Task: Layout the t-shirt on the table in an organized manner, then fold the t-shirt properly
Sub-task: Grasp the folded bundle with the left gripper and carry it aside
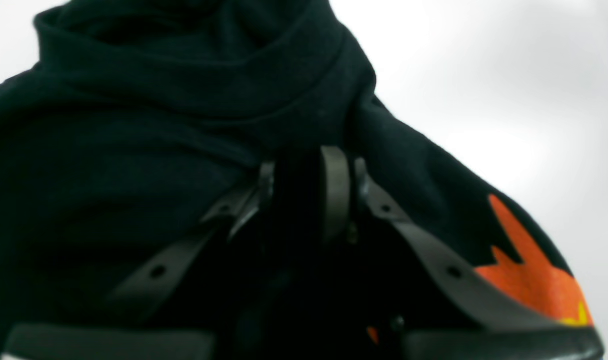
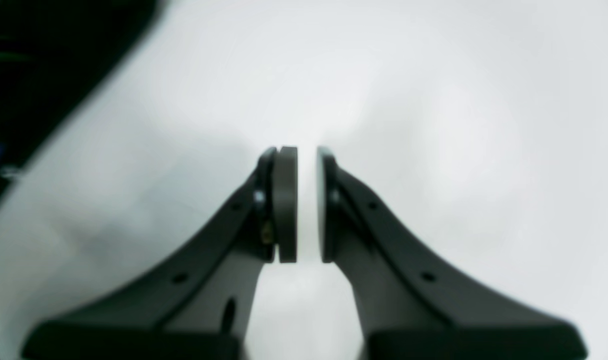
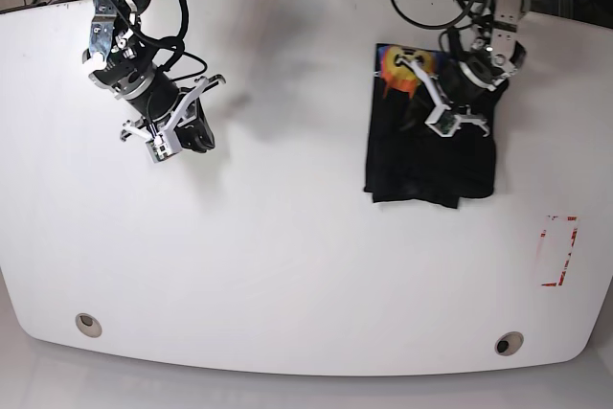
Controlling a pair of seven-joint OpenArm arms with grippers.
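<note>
White and shiny, the desk (image 3: 287,265) fills almost the whole base view. It has two small round metal holes near its front edge and a red and white mark (image 3: 556,252) on one side.

Next biggest is the shirt (image 3: 421,155). It is black and lies on the desk as a tidy folded block, on the side where the left arm is. Its long way runs from the back of the desk to the front. An orange picture shows at its back end.

Then come the two arms. The left hand (image 1: 304,200) is right on the shirt, near the back end by the picture. In the left wrist view its two fingers are pressed together on a bunched bit of black cloth, so it is holding the shirt. The cloth rises in a roll above the fingers.

The right hand (image 2: 306,205) is well apart from the shirt, over bare desk on the other side. Its fingers are almost together, with only a thin gap, and nothing is between them. The shirt shows only as a dark edge in the corner of its view.

So the left hand is much the nearer one. I think the shirt is already folded, and the left hand is moving it aside.
</note>
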